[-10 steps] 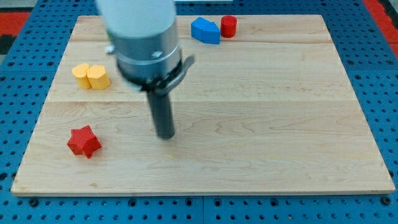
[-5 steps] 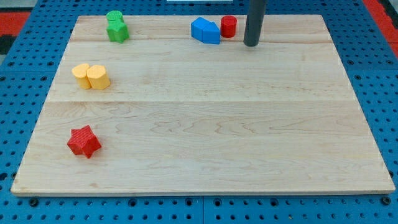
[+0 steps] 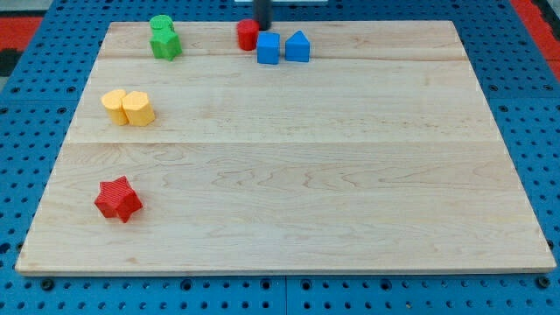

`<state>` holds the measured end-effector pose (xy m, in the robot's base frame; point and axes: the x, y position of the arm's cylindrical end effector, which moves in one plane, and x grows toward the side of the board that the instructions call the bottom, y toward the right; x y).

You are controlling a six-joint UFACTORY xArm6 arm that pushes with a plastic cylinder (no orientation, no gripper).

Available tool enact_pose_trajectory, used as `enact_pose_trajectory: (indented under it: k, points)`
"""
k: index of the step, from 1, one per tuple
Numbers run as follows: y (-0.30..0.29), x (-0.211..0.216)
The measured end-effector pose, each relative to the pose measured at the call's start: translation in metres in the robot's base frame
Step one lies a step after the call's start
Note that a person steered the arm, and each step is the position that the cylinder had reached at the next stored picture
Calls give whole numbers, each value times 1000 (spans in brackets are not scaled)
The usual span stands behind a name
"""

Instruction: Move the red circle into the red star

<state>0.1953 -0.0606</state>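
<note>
The red circle is a short red cylinder near the view's top edge of the wooden board, left of centre. The red star lies far off at the board's lower left. My tip is a dark rod at the view's top, just right of the red circle and touching or nearly touching it. A blue cube sits right below my tip, against the red circle's lower right.
A blue pointed block sits just right of the blue cube. A green block is at the upper left. Two yellow blocks sit together at the left. Blue pegboard surrounds the board.
My tip swept from the red circle's right to the left along the top. The red circle moved left past the blue blocks, which split apart and shifted slightly.
</note>
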Motion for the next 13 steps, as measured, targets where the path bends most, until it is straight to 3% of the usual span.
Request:
enact_pose_trajectory:
  k: [1, 3, 4, 5, 7, 8, 11, 13]
  points:
    - [-30, -4]
    - [-21, 22]
    - [-42, 77]
    - [-37, 97]
    - [-42, 190]
    - [-41, 185]
    - [-41, 273]
    - [-78, 292]
